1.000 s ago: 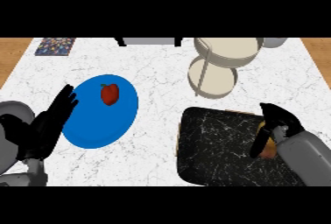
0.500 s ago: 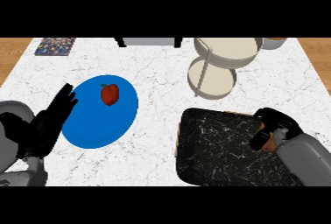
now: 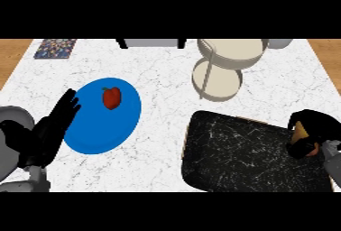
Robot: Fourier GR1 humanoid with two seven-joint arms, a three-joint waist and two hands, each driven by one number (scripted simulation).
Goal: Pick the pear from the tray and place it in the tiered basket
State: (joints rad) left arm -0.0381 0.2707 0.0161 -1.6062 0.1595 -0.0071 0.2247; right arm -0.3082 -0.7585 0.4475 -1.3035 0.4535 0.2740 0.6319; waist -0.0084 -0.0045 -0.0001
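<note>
A: Where's the pear [image 3: 301,132] at this point?

B: At the right edge of the frame, over the right rim of the dark tray [image 3: 246,153]. The right robot hand [image 3: 318,122] has its fingers curled round it, and only a tan sliver shows between them.

A: What could go wrong from here?

B: I'd guess the carry. The basket [image 3: 223,85] sits toward the upper middle, well apart from that hand, and a rounded fruit might slip on the way across. The basket's upright post and upper tier also stand over the lower one, so a hand coming in low could knock them. A pear let go off-centre may roll off the shallow tier onto the bench [image 3: 160,72].

A: Anything you can't make out?

B: Whether the pear is clear of the tray or resting on it. The right forearm is cut off at the frame's edge, and the basket's upper tier is clipped at the top. The red fruit [image 3: 111,98] on the blue plate [image 3: 100,133] at left is a bell pepper. The left robot hand [image 3: 53,131] rests spread beside that plate, at the left edge.
</note>
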